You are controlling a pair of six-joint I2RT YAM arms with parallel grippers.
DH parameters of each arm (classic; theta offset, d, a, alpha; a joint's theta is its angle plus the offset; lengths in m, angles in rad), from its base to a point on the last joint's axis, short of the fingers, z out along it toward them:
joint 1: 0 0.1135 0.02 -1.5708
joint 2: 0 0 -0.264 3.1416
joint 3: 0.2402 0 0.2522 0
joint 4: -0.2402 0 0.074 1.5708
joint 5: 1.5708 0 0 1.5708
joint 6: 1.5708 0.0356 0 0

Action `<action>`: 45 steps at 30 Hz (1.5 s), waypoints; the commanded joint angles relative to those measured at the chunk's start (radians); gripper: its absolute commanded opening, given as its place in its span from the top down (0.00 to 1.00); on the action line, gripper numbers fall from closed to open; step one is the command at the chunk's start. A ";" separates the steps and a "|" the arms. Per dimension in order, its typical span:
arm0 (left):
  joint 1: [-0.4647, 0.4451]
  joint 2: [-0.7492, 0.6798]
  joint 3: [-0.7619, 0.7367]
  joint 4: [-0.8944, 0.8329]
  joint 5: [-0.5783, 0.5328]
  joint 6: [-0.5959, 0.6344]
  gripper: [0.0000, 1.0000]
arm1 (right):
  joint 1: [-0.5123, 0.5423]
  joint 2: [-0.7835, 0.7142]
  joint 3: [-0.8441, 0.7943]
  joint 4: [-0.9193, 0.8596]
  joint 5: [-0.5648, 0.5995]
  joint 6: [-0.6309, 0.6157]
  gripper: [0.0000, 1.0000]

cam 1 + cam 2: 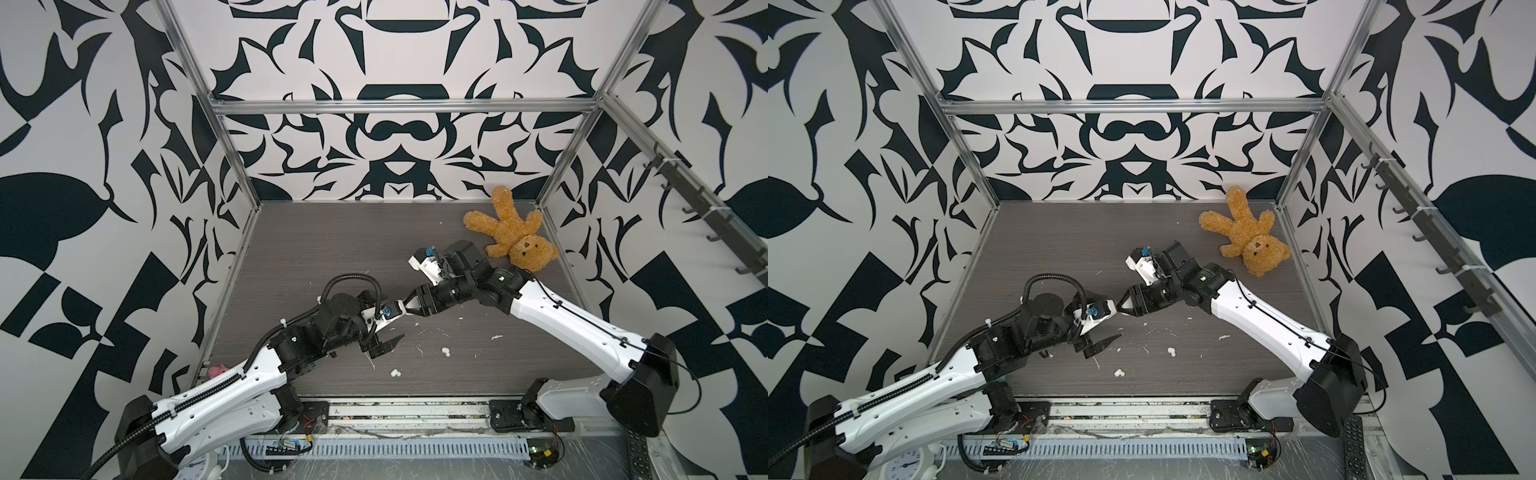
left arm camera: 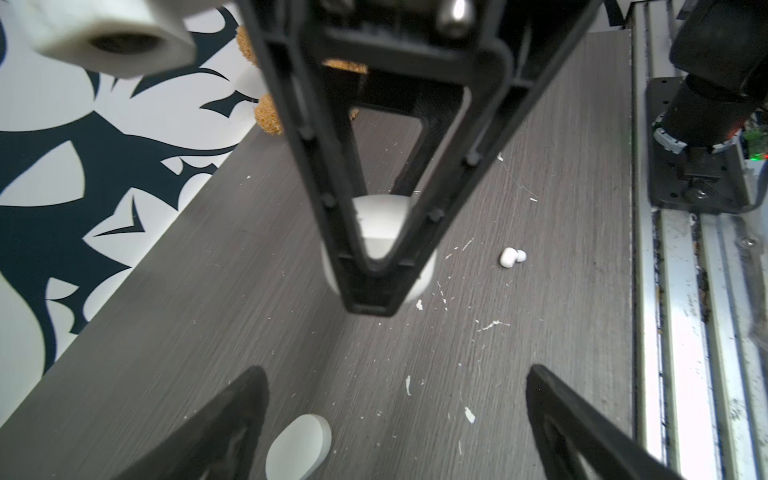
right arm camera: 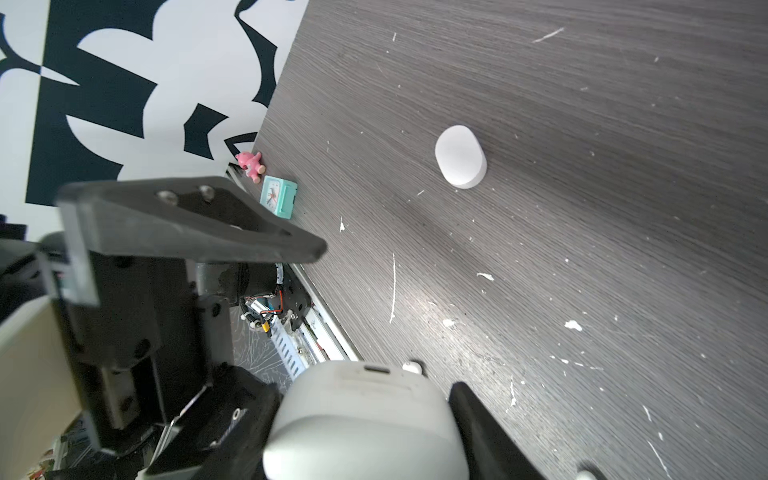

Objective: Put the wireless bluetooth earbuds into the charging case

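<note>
Holding the charging case [image 3: 361, 415] clamped in the right gripper [image 1: 410, 306], you have the left gripper [image 2: 397, 370] spread wide and empty. Two earbuds [image 1: 395, 372] lie loose on the table [image 1: 332, 249], nearer than both pincers, the closest just near-right of the left gripper.

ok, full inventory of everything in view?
charging case: 2, white; one in the right hand, one on the table below the left hand
earbuds: 2 clear, white; loose near the table's front edge
teddy bear: 1, tan; far right corner
toy figure: 1, pink; front left corner
clock: 1, teal; beside the toy figure
flecks: many, white; scattered over the table
table: 1, grey woodgrain
remote: 1, black; front right, off-table
left hand: 1, black; open, empty
right hand: 1, black; shut on one charging case
</note>
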 commanded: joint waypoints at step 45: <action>0.003 -0.029 -0.070 0.187 -0.046 -0.025 0.34 | 0.105 0.023 -0.015 0.161 -0.032 -0.015 1.00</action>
